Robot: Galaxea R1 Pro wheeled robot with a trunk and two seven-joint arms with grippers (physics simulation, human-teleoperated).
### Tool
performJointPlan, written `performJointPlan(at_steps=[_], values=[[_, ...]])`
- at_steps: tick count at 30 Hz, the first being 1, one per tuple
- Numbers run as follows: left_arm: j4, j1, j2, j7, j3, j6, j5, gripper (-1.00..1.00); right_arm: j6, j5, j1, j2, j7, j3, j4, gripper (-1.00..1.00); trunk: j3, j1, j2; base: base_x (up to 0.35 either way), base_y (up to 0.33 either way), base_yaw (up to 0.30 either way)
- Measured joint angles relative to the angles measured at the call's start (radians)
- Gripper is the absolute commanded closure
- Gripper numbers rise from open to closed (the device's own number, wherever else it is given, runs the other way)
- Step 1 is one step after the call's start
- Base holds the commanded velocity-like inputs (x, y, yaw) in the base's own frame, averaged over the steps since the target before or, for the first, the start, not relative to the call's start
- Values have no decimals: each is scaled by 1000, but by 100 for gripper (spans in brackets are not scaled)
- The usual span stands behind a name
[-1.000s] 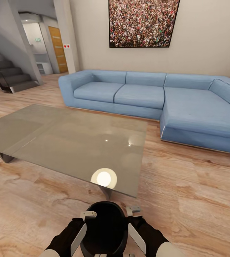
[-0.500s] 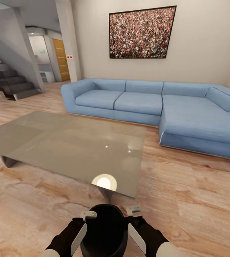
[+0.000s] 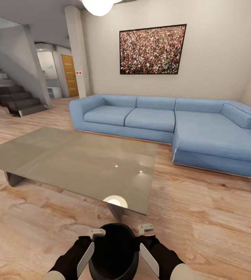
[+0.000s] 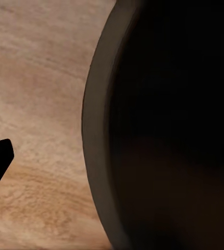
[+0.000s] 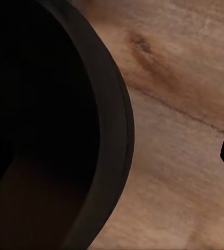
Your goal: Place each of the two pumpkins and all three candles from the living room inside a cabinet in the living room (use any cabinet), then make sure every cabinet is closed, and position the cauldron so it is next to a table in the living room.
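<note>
The view has tilted up, the cauldron (image 3: 114,249) still pinched between left hand (image 3: 92,244) and right hand (image 3: 148,243) over the wood floor, short of the glass table.

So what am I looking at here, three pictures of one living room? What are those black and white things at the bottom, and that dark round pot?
These are a simulator's renders from a wheeled robot with two arms. The large picture comes from a camera on its head, looking forward and down. At the bottom are its arms, the left gripper and right gripper, set on either side of a black cauldron, carrying it between them. Whether the jaws pinch the rim is hard to tell. Ahead stands a low glass table with only light reflections on it, then a blue sofa. The two small pictures come from cameras near each wrist: each shows the cauldron's dark rim close up over the wood floor.
</note>
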Motion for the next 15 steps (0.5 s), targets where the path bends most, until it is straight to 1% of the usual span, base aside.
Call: performJointPlan(at_steps=[3, 7, 12, 15], values=[[-8, 0, 2, 0, 2, 1, 1, -100, 0, 0, 0, 0, 0, 0, 0, -100, 12, -1, 1, -3, 0, 0], [-22, 0, 4, 0, 5, 4, 4, -100, 0, 0, 0, 0, 0, 0, 0, -100, 24, -17, 29, 0, 0, 0], [-26, -1, 9, -1, 4, 12, 36, -100, 1, 0, 0, 0, 0, 0, 0, -100, 40, -36, 64, 0, 0, 0], [-27, -1, 11, 0, 4, 27, 44, -100, 1, 0, 0, 0, 0, 0, 0, -100, 49, -47, 85, -138, 0, 0]])
